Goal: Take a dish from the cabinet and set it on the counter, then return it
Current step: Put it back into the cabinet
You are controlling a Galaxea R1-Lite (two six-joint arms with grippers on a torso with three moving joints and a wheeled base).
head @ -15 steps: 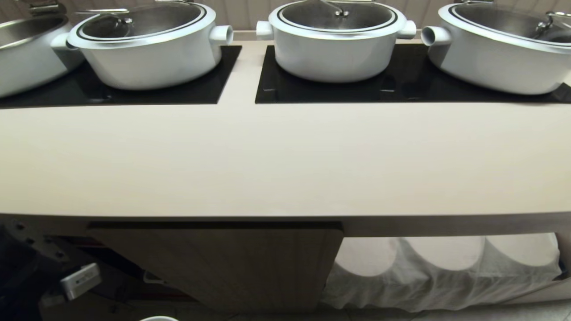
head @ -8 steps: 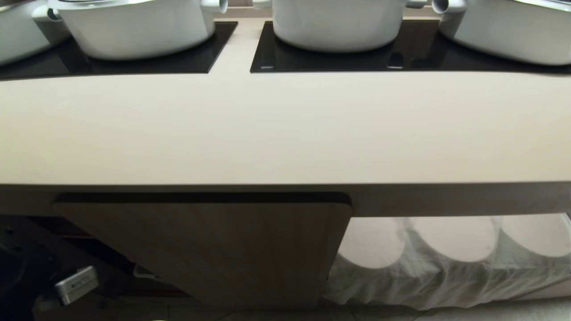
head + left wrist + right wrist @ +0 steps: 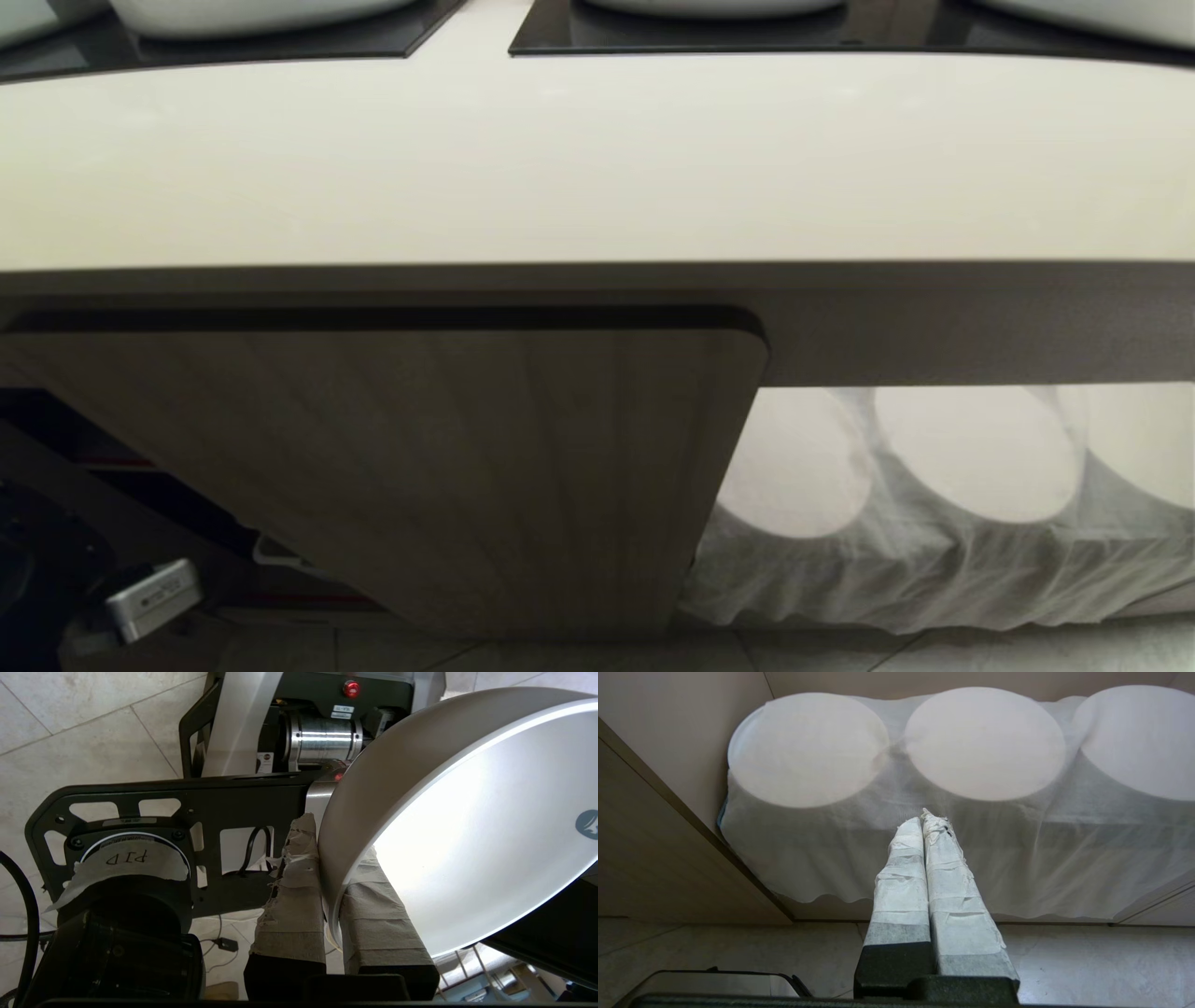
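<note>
The dish (image 3: 467, 826) is being pinched by its rim between the taped fingers (image 3: 292, 905) of the left gripper (image 3: 332, 891), one finger on each side of the wall, so that it is being carried low over the robot's own base rather than over the counter (image 3: 597, 159). The cabinet (image 3: 448, 467) door is being left swung open below the countertop, presumably for the return. The right gripper (image 3: 927, 826) is being kept pressed shut and empty, parked before white cloth-covered rounds (image 3: 985, 742).
</note>
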